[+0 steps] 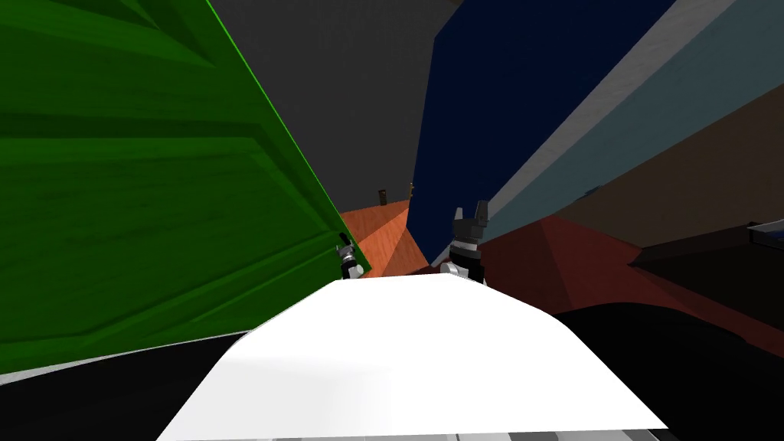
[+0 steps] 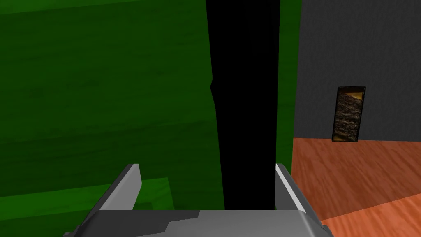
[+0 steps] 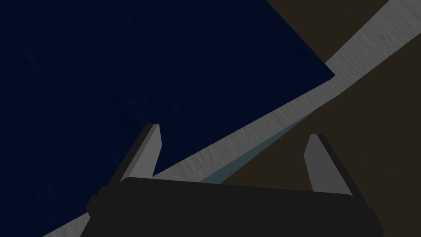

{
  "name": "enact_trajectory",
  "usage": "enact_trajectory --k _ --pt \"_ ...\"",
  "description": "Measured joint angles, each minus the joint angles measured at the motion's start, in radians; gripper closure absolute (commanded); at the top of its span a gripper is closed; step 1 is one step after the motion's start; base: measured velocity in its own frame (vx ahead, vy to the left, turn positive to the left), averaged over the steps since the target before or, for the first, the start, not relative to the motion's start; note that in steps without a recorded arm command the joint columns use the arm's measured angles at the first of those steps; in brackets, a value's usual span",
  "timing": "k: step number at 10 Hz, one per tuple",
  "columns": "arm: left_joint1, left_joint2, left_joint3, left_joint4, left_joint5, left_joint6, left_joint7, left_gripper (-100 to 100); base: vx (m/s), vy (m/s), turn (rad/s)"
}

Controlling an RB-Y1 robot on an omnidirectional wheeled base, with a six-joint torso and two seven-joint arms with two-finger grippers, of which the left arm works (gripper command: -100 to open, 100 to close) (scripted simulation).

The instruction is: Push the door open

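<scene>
1. Green panelled door [image 1: 138, 191] across the upper left and middle left of the head frame, its bright free edge slanting down toward the centre; standing open enough to bare floor past that edge.
2. Left gripper [image 1: 346, 246] at centre frame, right at the lower end of the door's edge. Cannot tell whether touching. Through the wrist camera, left gripper [image 2: 206, 166] spread wide and holding nothing; door [image 2: 102, 82] face close ahead of one finger, narrow black area [image 2: 246, 103] straight ahead between the two fingers.
3. Right gripper [image 1: 470, 210] just right of centre in the head frame, pointing up, apart from the door. From its own camera, right gripper [image 3: 234, 131] also wide open and empty.
4. Past the door's edge: orange wooden floor [image 1: 383, 230] [image 2: 353, 177], dark grey wall [image 1: 344, 92] behind it, and a small framed picture [image 2: 348, 114] low on that wall.
5. Further out: dark blue wall [image 1: 521, 99] at upper centre-right, reddish floor [image 1: 566, 260] at lower right.
</scene>
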Motion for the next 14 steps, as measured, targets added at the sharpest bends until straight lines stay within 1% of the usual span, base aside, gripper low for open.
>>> enact_trajectory --k 1,2,3,4,5,6,7,8,9,10,11,12,13,14 --pt "-0.002 -0.003 0.016 -0.003 0.000 0.001 -0.005 100 0.075 0.014 0.006" --pt "-0.019 0.001 0.024 0.026 0.001 -0.015 0.000 100 0.100 -0.003 -0.036" --pt "-0.015 0.001 0.039 0.022 -0.001 -0.016 0.002 100 0.112 -0.003 0.002" --pt "-0.016 -0.005 0.057 0.022 -0.001 -0.016 -0.004 100 0.092 0.005 -0.010" --pt "-0.023 -0.009 0.071 0.034 -0.003 -0.025 -0.006 100 0.108 0.013 -0.031" --pt "-0.027 -0.009 0.085 0.042 -0.003 -0.030 -0.004 100 0.112 0.013 -0.008" --pt "-0.040 -0.004 0.098 0.065 -0.003 -0.037 0.002 100 0.073 0.006 0.013" --pt "-0.039 -0.007 0.107 0.052 -0.002 -0.032 -0.003 100 0.032 0.002 -0.009" --pt "-0.034 -0.010 0.108 0.037 -0.002 -0.028 -0.008 100 0.071 -0.002 -0.028" --pt "-0.042 -0.012 0.122 0.057 -0.004 -0.039 -0.005 100 0.071 0.000 -0.006" --pt "-0.025 -0.021 0.129 0.034 -0.005 -0.034 -0.008 100 0.082 0.006 0.008" --pt "-0.002 -0.037 0.145 -0.015 -0.005 -0.010 -0.023 100 0.085 0.002 -0.003" --pt "-0.009 -0.035 0.155 -0.009 -0.004 -0.004 -0.027 100 0.051 0.006 -0.001" --pt "-0.016 -0.034 0.158 0.000 -0.004 -0.011 -0.025 100 0.016 0.006 -0.007"
